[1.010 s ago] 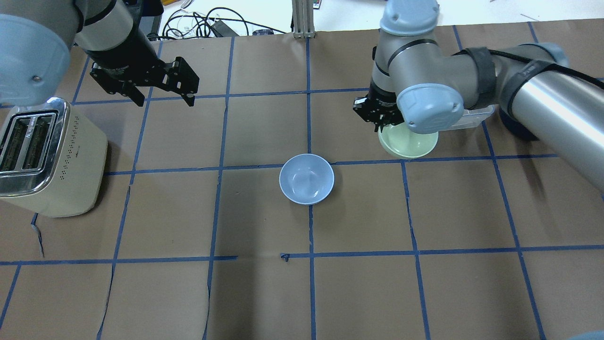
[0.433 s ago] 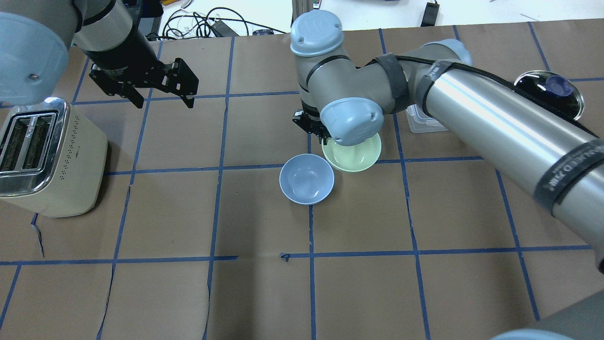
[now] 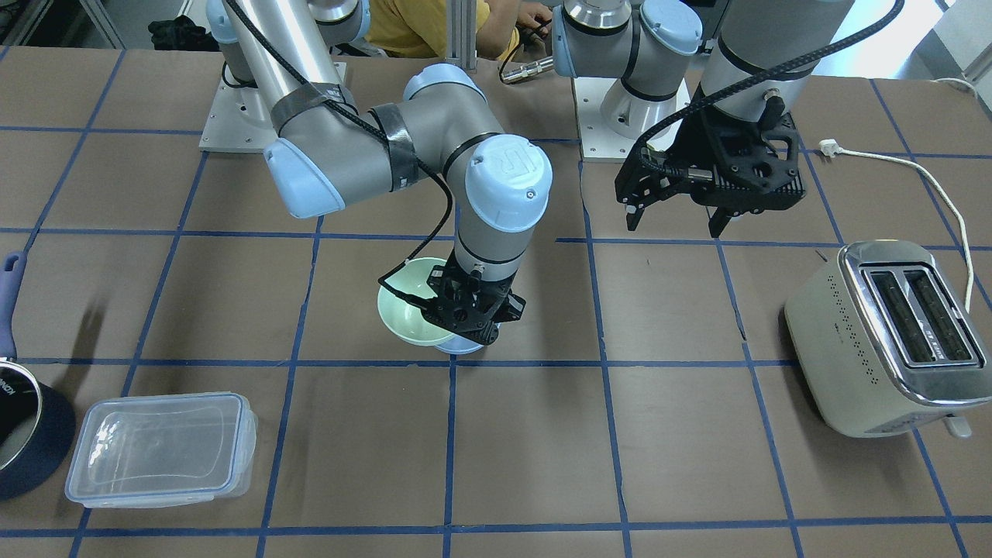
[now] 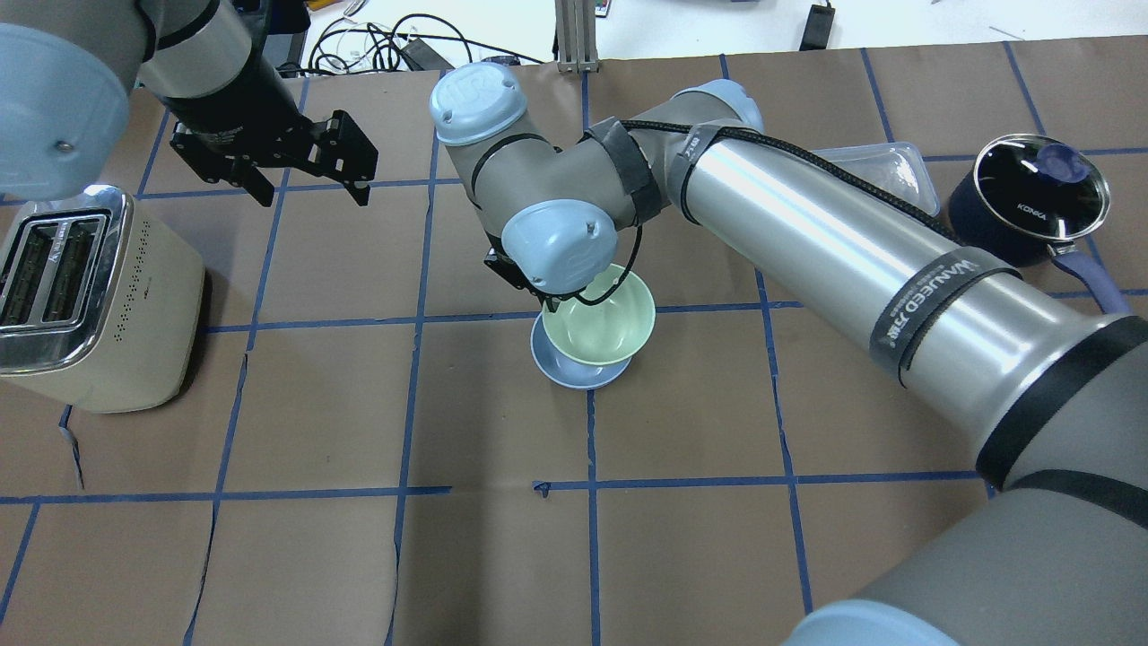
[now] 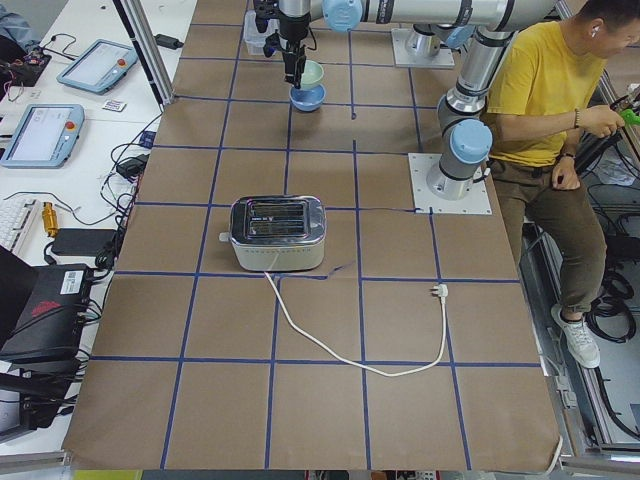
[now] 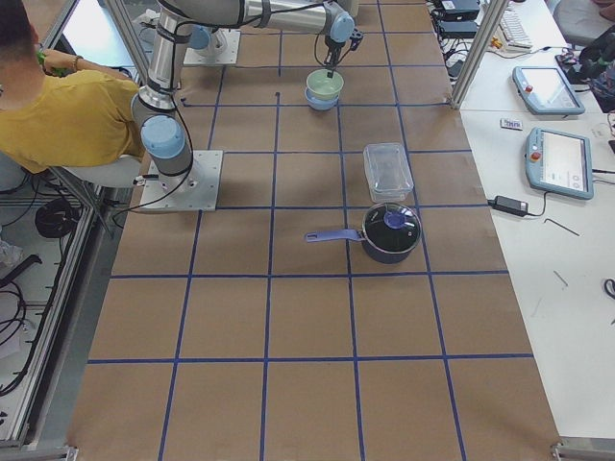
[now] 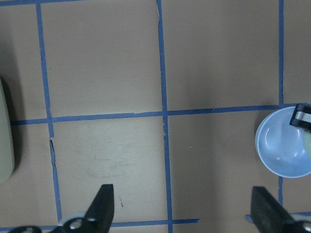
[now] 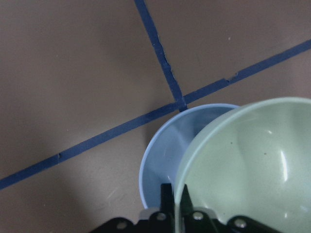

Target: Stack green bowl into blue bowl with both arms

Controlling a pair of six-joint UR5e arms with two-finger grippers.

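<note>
My right gripper (image 4: 549, 302) is shut on the rim of the pale green bowl (image 4: 599, 325) and holds it tilted just above the light blue bowl (image 4: 574, 375), overlapping it. The blue bowl rests on the table at the centre. In the right wrist view the fingers (image 8: 167, 199) pinch the green bowl's (image 8: 252, 165) wall over the blue bowl (image 8: 163, 160). In the front view the green bowl (image 3: 407, 306) hangs beside the gripper (image 3: 465, 314). My left gripper (image 4: 314, 191) is open and empty, raised over the far left; its wrist view shows the blue bowl (image 7: 282, 148) at the right edge.
A cream toaster (image 4: 90, 296) stands at the table's left edge, its cord trailing behind. A clear plastic container (image 4: 883, 166) and a dark navy saucepan with a glass lid (image 4: 1031, 193) sit at the far right. A person in yellow sits behind the robot (image 5: 545, 90).
My right arm has carried the green bowl leftward from the table's right half to just over the blue bowl. The left arm has not moved.
</note>
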